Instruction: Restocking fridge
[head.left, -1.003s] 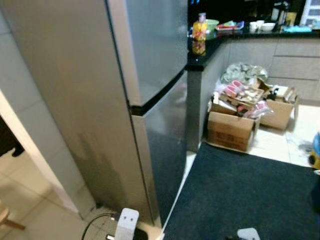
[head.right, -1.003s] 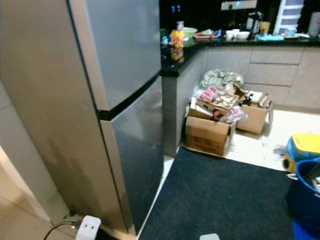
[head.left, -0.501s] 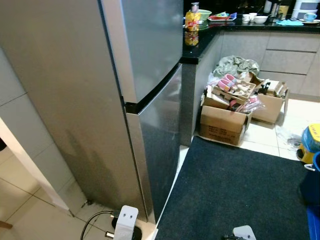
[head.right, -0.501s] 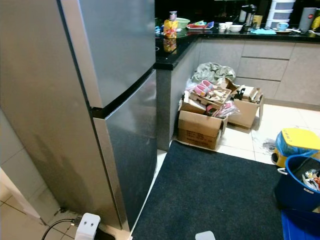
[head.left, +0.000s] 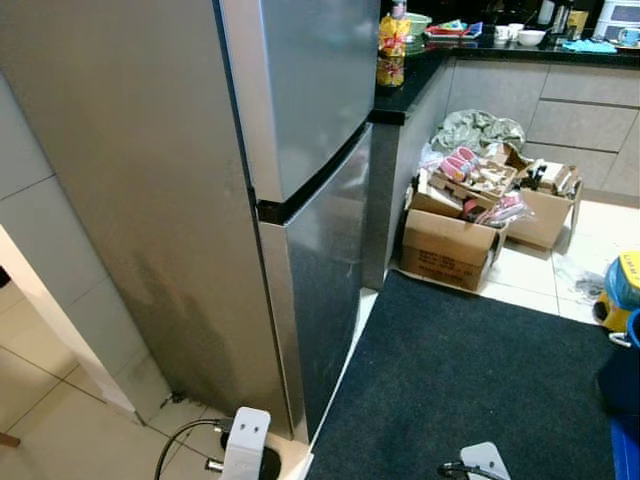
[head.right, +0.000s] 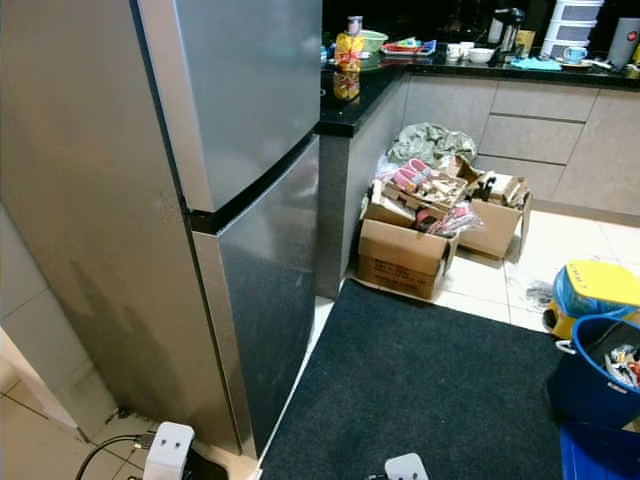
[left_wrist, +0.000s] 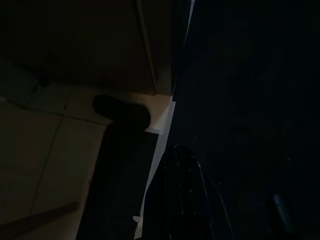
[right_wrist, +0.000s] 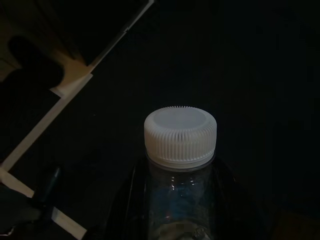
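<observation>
A tall steel fridge (head.left: 300, 150) stands close on my left, both its upper and lower doors closed. In the right wrist view a clear plastic bottle (right_wrist: 180, 190) with a white ribbed cap (right_wrist: 180, 136) sits between the black fingers (right_wrist: 125, 200) of my right gripper (right_wrist: 180, 205), which is shut on it above the dark mat. My left gripper (left_wrist: 182, 165) hangs low by the fridge's bottom corner, and the picture is too dark to read.
A dark mat (head.left: 470, 380) covers the floor in front of the fridge. Open cardboard boxes (head.left: 450, 240) full of goods stand by the black counter (head.left: 400, 100). A blue bucket (head.right: 600, 370) and a yellow item (head.right: 595, 290) are at the right. A cable (head.left: 185, 440) runs to the mount on my left gripper.
The whole picture has shifted as the camera moved; the fridge and boxes sit slightly differently in frame. Nothing in the scene has visibly moved.
</observation>
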